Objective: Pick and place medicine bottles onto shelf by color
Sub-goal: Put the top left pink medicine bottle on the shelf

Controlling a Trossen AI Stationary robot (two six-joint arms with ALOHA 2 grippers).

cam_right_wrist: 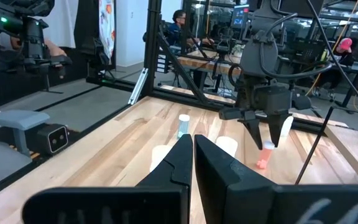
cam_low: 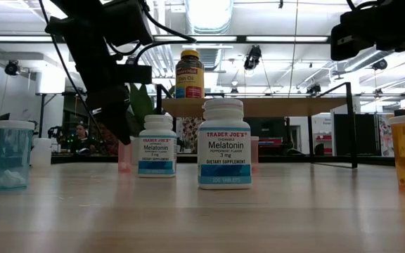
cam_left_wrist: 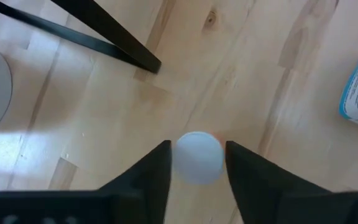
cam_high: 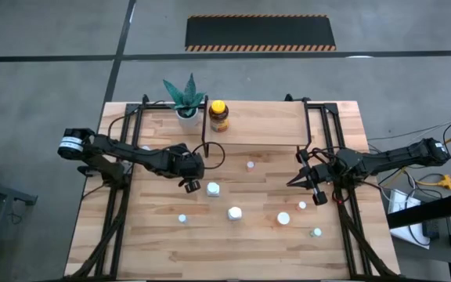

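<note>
My left gripper (cam_high: 193, 186) points steeply down in the middle of the table, shut on a small bottle with a white cap (cam_left_wrist: 199, 157) and a pinkish body (cam_low: 124, 156) that stands on the tabletop. My right gripper (cam_right_wrist: 193, 149) hovers level at the table's right, shut and with nothing in it. The shelf (cam_high: 265, 125), a light-wood board on black legs, stands at the far edge. An amber bottle with a yellow cap (cam_high: 218, 115) stands on its left end. Several small bottles stand upright on the table, among them two white ones (cam_high: 213, 189) (cam_high: 234, 212). My left gripper has the small bottle's white cap (cam_left_wrist: 182, 163) between its two fingers, one on each side of the round cap. The fingers come from above, slanting down. The bottle stands upright with its base on the tabletop.
A potted green plant (cam_high: 186, 98) stands beside the shelf's left end. One shelf leg (cam_left_wrist: 114, 34) is close to my left gripper on its far side. More small bottles (cam_high: 283, 218) (cam_high: 182, 218) (cam_high: 316, 232) (cam_high: 250, 165) are scattered over the table's near half.
</note>
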